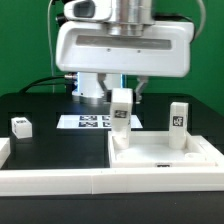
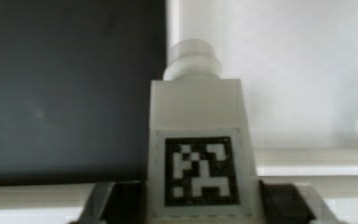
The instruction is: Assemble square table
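My gripper (image 1: pixel 121 97) is shut on a white tagged leg (image 1: pixel 121 118) and holds it upright in front of a leg standing at the far corner of the square table top (image 1: pixel 165 158) on the exterior view's left. In the wrist view the leg (image 2: pixel 201 120) sits between my dark fingers (image 2: pixel 115 203), its narrow peg end pointing at the white slab's edge (image 2: pixel 291 90). I cannot tell whether the peg touches the slab. A third leg (image 1: pixel 178 118) stands upright at the slab's far corner on the exterior view's right. A fourth leg (image 1: pixel 22 126) lies on the black table at the exterior view's left.
The marker board (image 1: pixel 88 122) lies behind the slab, under the arm. Long white barrier rails (image 1: pixel 55 180) run along the front and the exterior view's left edge. A green wall stands behind.
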`<action>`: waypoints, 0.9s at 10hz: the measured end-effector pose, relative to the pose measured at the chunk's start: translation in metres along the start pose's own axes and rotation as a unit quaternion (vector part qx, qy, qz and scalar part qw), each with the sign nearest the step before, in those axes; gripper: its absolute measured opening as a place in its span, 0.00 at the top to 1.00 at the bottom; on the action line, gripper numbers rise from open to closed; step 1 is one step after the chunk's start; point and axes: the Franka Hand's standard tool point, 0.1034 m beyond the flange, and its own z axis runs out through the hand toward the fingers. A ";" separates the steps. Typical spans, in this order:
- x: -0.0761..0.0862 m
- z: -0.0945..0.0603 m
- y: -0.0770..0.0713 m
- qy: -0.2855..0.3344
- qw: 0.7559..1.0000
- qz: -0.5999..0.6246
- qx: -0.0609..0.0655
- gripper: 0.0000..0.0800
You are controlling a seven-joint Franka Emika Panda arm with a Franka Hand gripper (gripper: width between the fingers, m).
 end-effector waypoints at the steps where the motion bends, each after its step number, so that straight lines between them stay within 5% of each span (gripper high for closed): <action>1: 0.006 -0.005 -0.014 0.006 1.000 0.000 0.003 0.64; 3: 0.013 -0.010 -0.036 0.021 1.000 -0.001 0.008 0.64; 5: 0.014 -0.010 -0.038 0.026 1.000 0.000 0.008 0.64; 9: 0.022 -0.008 -0.054 0.177 0.984 -0.006 0.015 0.64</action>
